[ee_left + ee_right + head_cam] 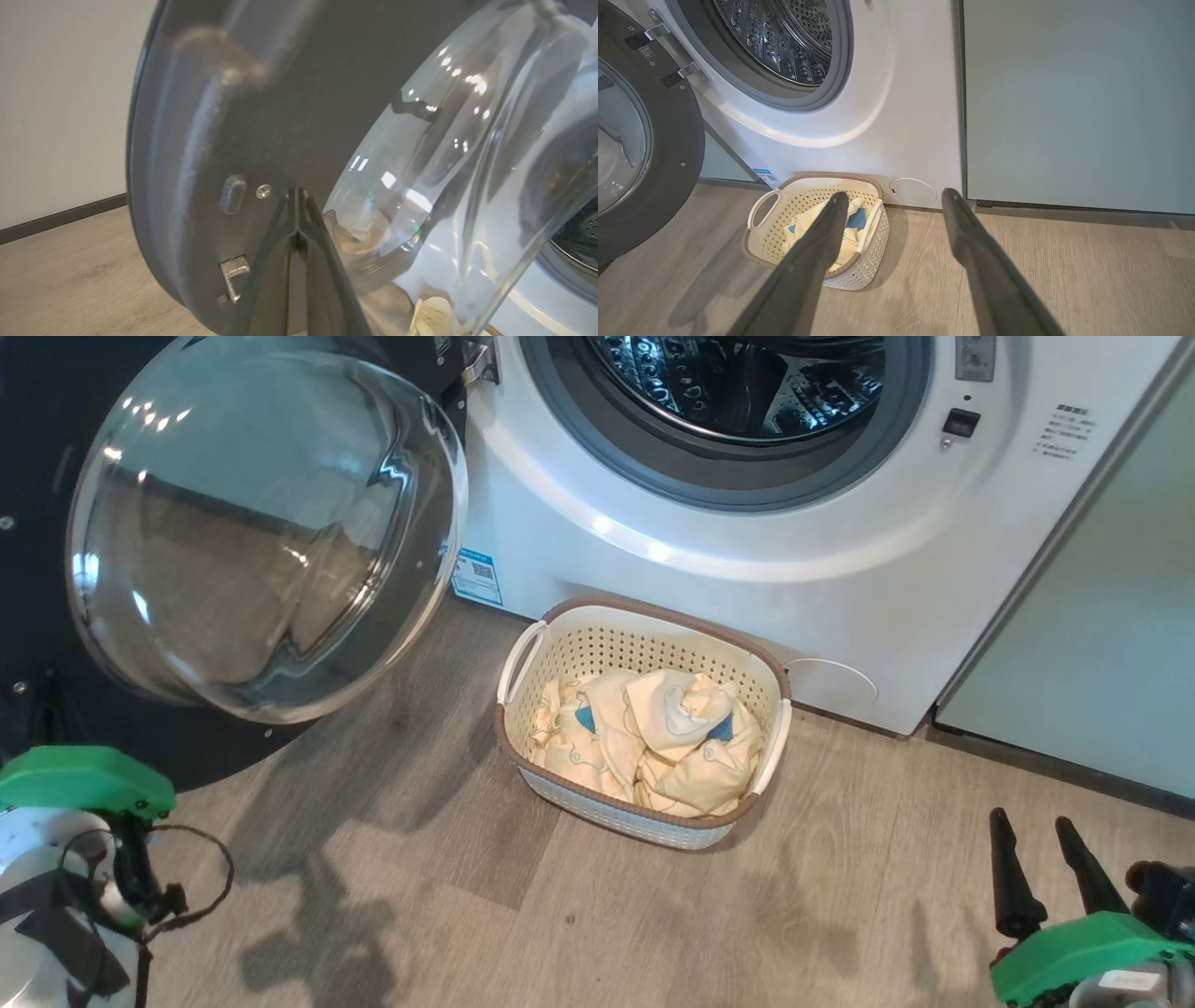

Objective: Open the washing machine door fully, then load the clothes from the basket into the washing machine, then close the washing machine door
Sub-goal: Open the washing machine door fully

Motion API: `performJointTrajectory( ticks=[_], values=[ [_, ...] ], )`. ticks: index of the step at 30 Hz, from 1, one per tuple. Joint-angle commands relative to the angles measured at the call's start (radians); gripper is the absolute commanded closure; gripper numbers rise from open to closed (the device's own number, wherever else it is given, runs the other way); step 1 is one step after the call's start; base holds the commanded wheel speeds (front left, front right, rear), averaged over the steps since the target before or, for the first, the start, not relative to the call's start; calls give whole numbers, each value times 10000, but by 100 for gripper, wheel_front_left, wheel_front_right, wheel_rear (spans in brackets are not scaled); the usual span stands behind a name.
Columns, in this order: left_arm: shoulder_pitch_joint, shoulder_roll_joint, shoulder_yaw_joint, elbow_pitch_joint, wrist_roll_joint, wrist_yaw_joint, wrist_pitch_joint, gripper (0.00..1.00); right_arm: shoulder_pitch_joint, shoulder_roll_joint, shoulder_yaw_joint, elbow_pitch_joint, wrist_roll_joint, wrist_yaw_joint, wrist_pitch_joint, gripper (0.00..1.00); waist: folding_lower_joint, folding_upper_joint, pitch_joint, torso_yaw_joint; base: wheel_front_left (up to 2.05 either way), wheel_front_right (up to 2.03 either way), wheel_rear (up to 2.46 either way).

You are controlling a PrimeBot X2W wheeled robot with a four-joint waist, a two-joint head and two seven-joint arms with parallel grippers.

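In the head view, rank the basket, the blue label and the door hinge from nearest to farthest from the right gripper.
From the right gripper, at lower right:
1. basket, on the floor to its left.
2. blue label, low on the washing machine, behind the basket.
3. door hinge, higher up, above the label.

The pale wood-plank floor [485, 915] carries the basket [653, 616], set just in front of the washing machine [868, 616]. The machine stands at the floor's far edge.
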State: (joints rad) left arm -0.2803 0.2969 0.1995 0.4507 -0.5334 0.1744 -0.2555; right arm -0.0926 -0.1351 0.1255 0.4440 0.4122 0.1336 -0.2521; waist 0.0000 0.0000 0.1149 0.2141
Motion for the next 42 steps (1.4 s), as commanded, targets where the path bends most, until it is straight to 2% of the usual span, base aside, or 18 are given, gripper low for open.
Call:
performJointTrajectory(
  ticks=[1,8,15,27,28,29,31,32,33,34,42],
  values=[
    [-573,353,579,-112,182,-99,-62,100,-447,-230,191,-227,-9,-29,-97,0,0,0,-10,-45,0,0,0],
    [-717,218,809,131,527,-280,-62,100,-420,-245,196,-199,2,-29,-97,0,0,0,-87,-111,0,0,0],
    [-547,-173,712,127,887,-556,-62,100,-331,-168,218,-169,-20,-29,-97,0,0,0,-310,-219,0,0,0],
    [1174,-812,327,-878,1403,-832,-62,100,5,39,128,-189,69,-29,-97,0,0,0,-1185,-1049,0,0,0],
    [1342,-873,255,-1014,1448,-832,-61,93,26,42,137,-188,73,-29,-97,0,0,0,-1231,-1130,0,0,0],
    [1507,-946,169,-1161,1482,-841,-50,72,49,40,134,-188,82,-29,-97,0,0,0,-1274,-1207,0,0,0],
    [1807,-1116,37,-1457,1432,-910,41,58,94,51,115,-197,86,-29,-97,0,0,0,-1355,-1374,0,0,0],
    [1946,-1172,-32,-1614,1427,-948,74,47,117,66,92,-206,95,-29,-97,0,0,0,-1394,-1465,0,0,0],
    [2078,-1201,-108,-1763,1453,-974,106,21,136,83,58,-226,110,-29,-97,0,0,0,-1429,-1553,0,0,0],
    [2205,-1243,-169,-1913,1476,-974,129,0,151,95,31,-251,121,-29,-97,0,0,0,-1458,-1647,0,0,0],
    [2792,-1403,-645,-2950,1600,-1124,268,0,265,100,-8,-387,108,-29,-97,0,0,0,-1639,-2439,0,0,0]
  ],
)
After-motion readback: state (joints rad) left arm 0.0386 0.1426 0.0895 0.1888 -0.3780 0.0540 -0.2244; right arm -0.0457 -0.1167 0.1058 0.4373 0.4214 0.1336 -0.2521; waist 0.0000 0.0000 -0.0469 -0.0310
